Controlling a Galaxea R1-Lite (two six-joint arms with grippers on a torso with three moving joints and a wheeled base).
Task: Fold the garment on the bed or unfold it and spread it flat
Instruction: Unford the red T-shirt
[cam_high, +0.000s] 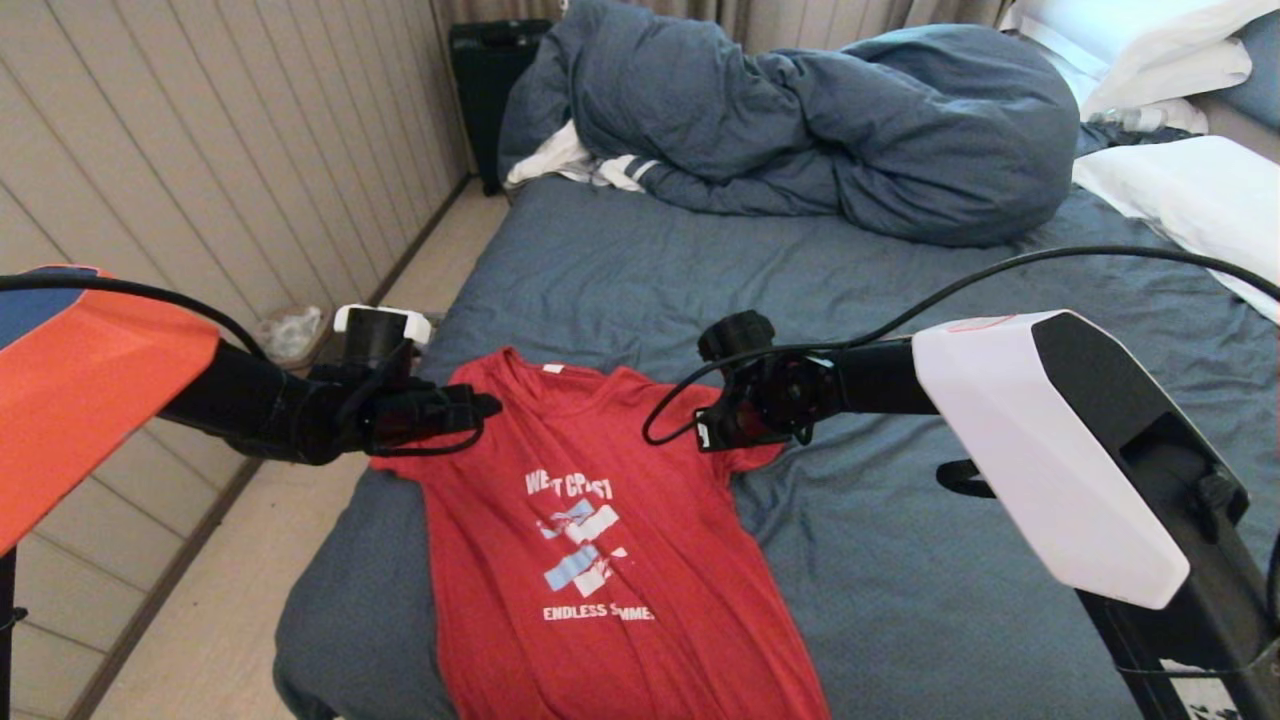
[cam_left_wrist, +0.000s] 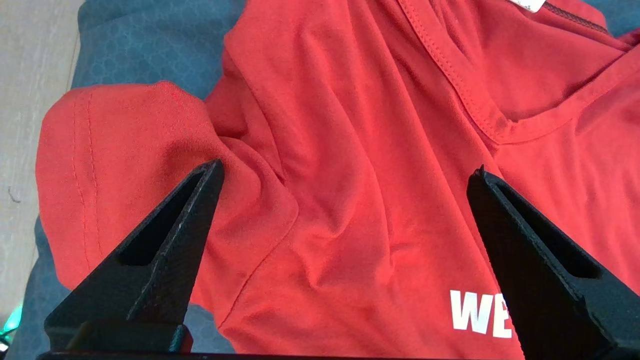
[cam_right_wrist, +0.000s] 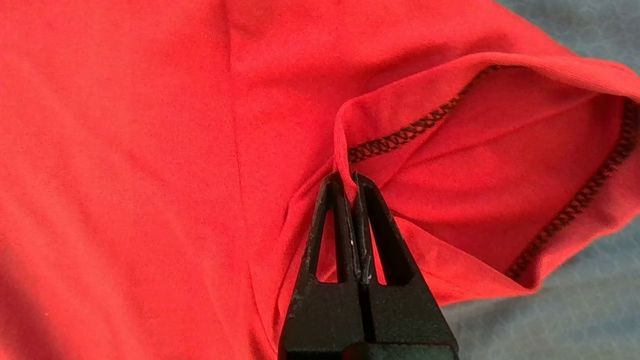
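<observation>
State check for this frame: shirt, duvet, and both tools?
red T-shirt: print up, spread on the bed, slightly wrinkled.
duvet: bunched at the far end.
left tool: open above the shoulder.
right tool: shut on a sleeve fold.

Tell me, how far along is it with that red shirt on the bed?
Early. The shirt lies print-up and mostly spread on the bed, with no fold made. In hand: the right tool has shut on a pinch of cloth at the sleeve; the left tool is open over the other shoulder, gripping nothing. Left to do: that second grip, then the folding or smoothing.
</observation>
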